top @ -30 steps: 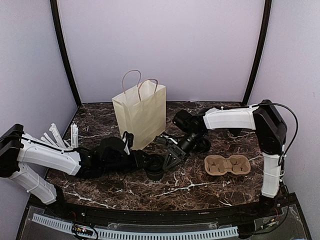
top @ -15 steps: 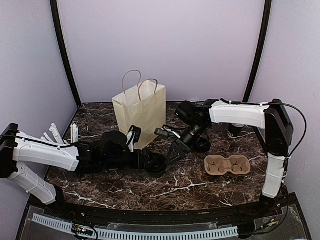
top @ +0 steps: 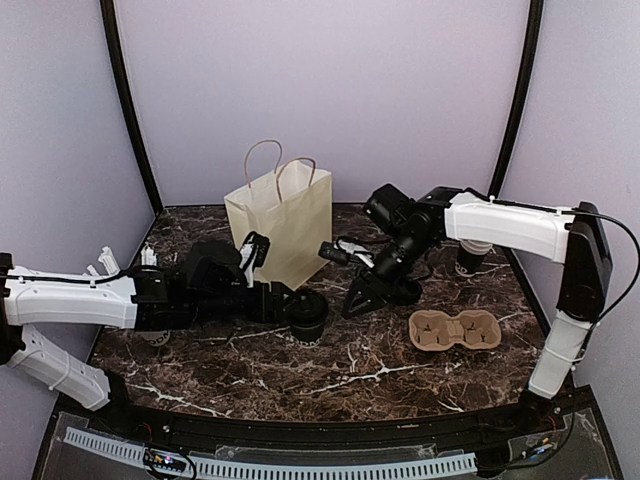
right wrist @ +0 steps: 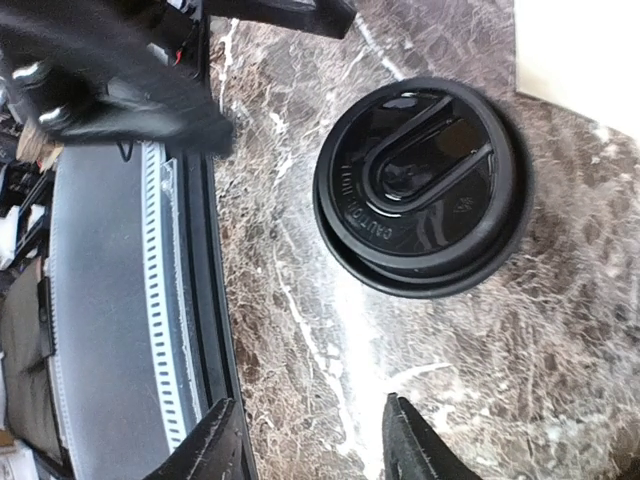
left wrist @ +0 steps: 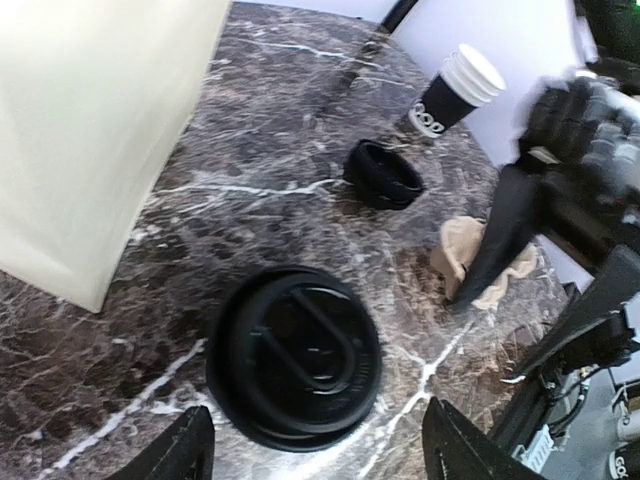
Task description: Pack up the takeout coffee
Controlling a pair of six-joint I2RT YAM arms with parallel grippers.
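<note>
You see the left gripper open, just short of the black-lidded white paper cup — not gripping. Nearby, the right gripper — open, empty.

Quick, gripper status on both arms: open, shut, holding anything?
Left gripper: open, holding nothing; the black lid sits just ahead of it, ungripped.
Right gripper: open, holding nothing.

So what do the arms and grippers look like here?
The left arm and right arm have white shell links with black joints and wrists. A thin black cable loops past the right elbow. The left gripper and right gripper each have two black tapering fingers.
</note>
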